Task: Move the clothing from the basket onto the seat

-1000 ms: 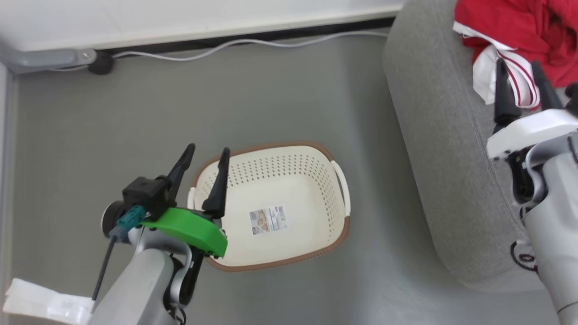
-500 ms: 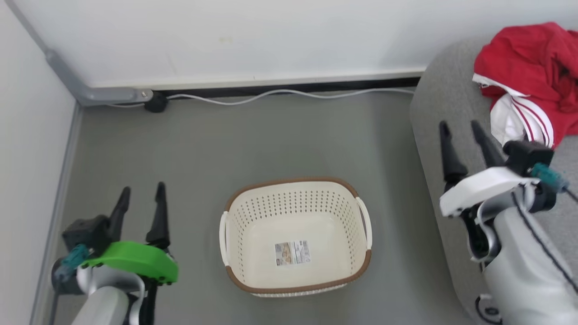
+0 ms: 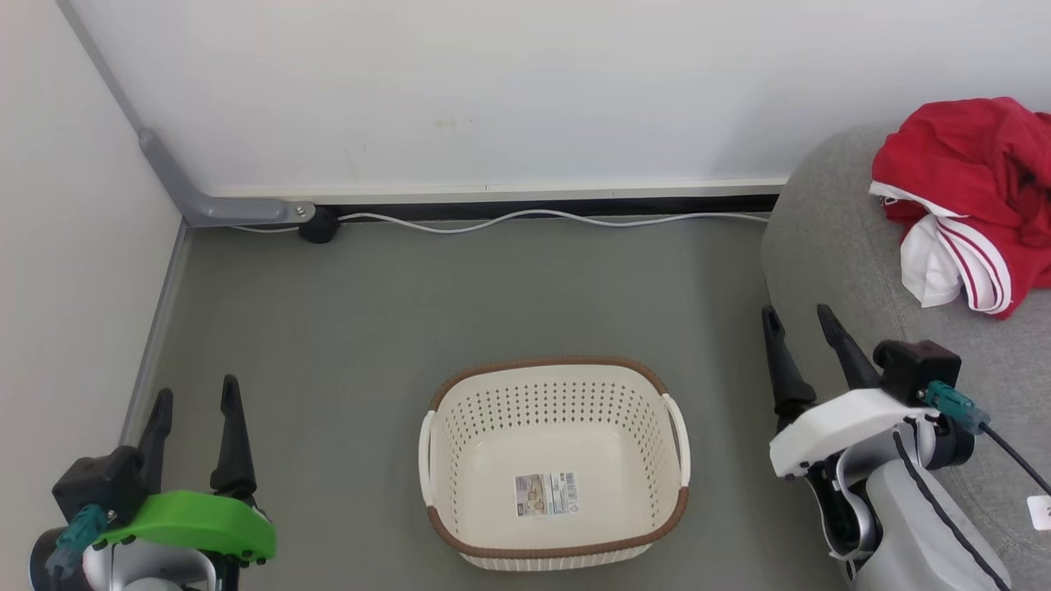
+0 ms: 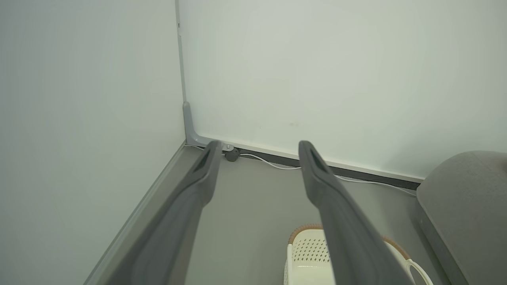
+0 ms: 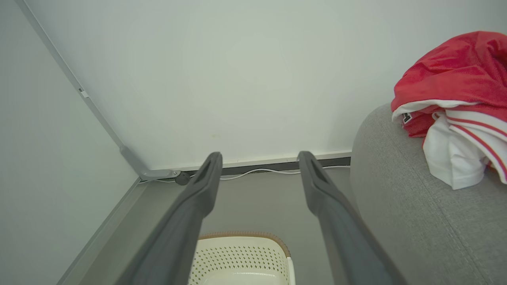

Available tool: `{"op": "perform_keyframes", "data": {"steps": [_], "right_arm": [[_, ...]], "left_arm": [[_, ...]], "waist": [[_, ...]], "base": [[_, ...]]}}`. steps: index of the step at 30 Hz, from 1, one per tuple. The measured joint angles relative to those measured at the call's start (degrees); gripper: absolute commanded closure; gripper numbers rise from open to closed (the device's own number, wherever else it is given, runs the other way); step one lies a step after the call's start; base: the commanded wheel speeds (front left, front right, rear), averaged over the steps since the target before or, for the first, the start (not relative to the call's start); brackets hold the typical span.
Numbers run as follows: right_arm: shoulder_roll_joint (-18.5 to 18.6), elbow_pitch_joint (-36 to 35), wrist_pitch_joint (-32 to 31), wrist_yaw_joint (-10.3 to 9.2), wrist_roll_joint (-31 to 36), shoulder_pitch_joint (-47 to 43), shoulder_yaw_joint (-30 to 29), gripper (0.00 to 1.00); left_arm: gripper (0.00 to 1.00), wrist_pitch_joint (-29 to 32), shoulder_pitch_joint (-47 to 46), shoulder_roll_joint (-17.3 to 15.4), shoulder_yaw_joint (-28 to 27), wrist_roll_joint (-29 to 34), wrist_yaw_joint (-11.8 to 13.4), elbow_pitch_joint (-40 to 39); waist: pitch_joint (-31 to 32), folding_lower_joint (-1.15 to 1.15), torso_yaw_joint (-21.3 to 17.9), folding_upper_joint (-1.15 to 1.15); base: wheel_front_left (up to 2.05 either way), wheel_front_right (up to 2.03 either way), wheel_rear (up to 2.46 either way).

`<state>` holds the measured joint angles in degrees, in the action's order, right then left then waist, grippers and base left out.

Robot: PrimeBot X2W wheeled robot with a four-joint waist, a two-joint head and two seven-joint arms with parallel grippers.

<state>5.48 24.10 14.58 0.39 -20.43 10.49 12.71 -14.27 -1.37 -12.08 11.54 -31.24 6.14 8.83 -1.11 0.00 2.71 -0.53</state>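
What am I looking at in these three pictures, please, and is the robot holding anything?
This is a wheeled robot with two arms, each ending in a two-fingered gripper. The wide picture comes from its head camera, looking down; the other two come from wrist cameras, looking along the dark fingers. The left gripper and right gripper are both open and hold nothing. The cream basket on the floor holds just a sticker. The red clothing lies on the grey seat at the right.
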Motion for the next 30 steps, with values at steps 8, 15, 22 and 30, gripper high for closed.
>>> {"op": "perform_keyframes", "data": {"steps": [8, 15, 22, 30], "right_arm": [[-0.07, -2.12, 0.0, -1.1, 0.0, -4.39, -0.37, 0.0], [-0.23, -3.07, 0.0, -1.56, -0.02, -6.84, -0.26, 0.0], [-0.31, -4.67, 0.0, -1.58, -0.01, -7.53, 0.14, 0.0], [-0.42, -5.86, 0.0, -1.58, -0.01, -8.33, 0.56, 0.0]], "left_arm": [[0.0, 0.0, 3.44, 0.01, -2.61, 1.24, 0.33, -1.7], [0.0, 0.0, 5.44, 0.49, -3.54, 1.65, 0.45, -2.36], [0.0, 0.0, 6.47, 0.81, -3.66, 3.45, 0.45, -3.04], [0.0, 0.0, 6.73, 1.14, -3.67, 4.11, 0.44, -3.61]], "waist": [[0.53, 0.0, 0.09, 0.0], [0.86, 0.0, -0.09, 0.0], [0.95, 0.0, -0.37, 0.0], [0.98, 0.0, -0.42, 0.0]], "base": [[0.0, 0.0, 0.0], [0.0, 0.0, 0.0], [0.0, 0.0, 0.0], [0.0, 0.0, 0.0]]}}
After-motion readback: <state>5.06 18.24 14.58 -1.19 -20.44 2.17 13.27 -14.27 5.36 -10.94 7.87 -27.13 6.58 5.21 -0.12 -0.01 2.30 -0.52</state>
